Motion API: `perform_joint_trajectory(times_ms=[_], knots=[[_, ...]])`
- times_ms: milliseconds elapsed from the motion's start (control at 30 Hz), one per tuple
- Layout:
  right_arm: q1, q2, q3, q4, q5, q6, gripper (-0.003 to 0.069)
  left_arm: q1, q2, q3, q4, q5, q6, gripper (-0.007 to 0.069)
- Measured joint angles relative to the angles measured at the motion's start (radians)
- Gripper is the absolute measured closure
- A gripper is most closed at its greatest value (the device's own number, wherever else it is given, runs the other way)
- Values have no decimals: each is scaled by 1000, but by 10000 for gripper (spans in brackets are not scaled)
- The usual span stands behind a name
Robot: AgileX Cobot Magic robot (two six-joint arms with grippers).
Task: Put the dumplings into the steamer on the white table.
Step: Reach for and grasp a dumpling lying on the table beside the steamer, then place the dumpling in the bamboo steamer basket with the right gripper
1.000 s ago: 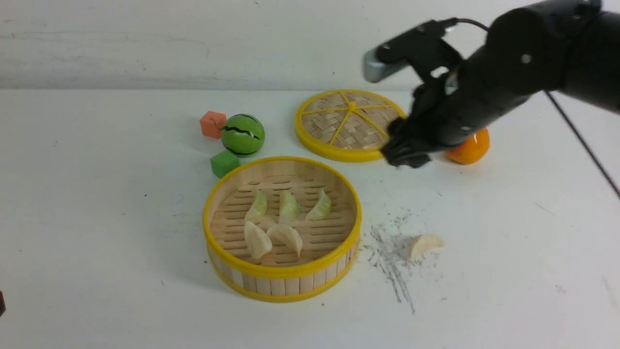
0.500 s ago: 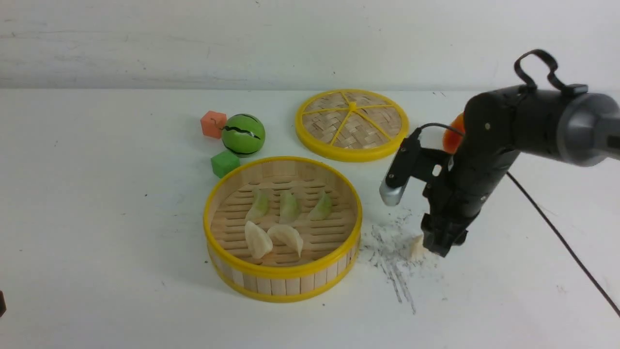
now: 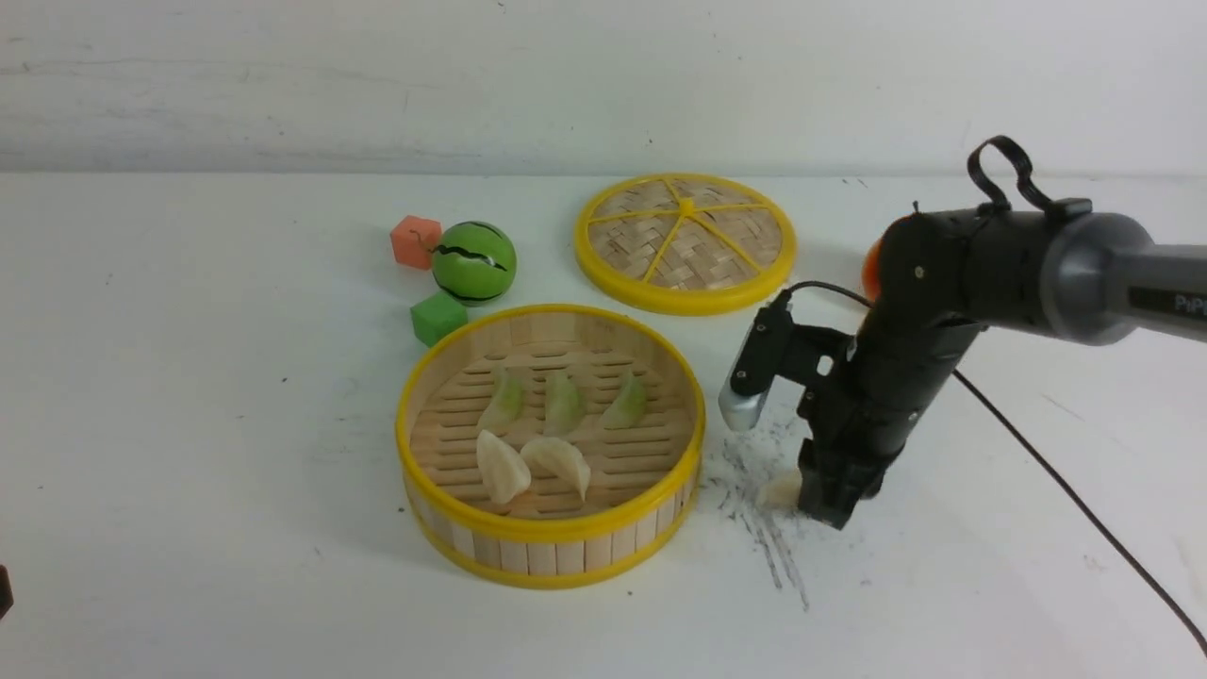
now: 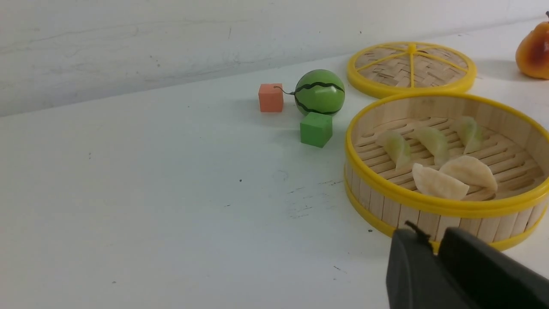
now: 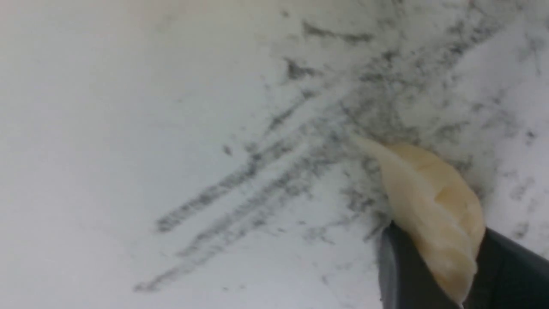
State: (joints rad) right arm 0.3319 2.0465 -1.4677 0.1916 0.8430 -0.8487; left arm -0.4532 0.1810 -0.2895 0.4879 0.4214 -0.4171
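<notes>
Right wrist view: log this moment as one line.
phase: grasp | right gripper closed on sixth dumpling, on white table beside steamer | steamer: five dumplings inside | left gripper: slightly open, empty

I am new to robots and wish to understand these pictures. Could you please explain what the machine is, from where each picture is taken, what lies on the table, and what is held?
This is a robot with two arms; each ends in a two-fingered end effector. The front picture looks forward from between the arms; the other two come from cameras on the left and right wrists. On the white table stands a bamboo steamer holding five toy dumplings, three green and two cream-white. Beyond it lie a woven lid, a toy watermelon, an orange cube, a green cube and an orange toy fruit. The right end effector is down at the table, its fingers closed on the sixth dumpling, not yet lifted. The left end effector is slightly open and holds nothing.
</notes>
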Motion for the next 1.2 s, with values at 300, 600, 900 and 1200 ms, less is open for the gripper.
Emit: perform_joint_trajectory(times_ms=[300,600,900,1200], knots=[[0,-128,-51,49,33,255,482,0,0,0,1,0,0,533],[126,-142,-159,287,-6,411,482,0,0,0,1,-5,0,530],[193,5,-160,290,-102,424,482,0,0,0,1,2,-1,523],[192,28,-160,233,-129,451,438,0,0,0,1,4,-1,515]])
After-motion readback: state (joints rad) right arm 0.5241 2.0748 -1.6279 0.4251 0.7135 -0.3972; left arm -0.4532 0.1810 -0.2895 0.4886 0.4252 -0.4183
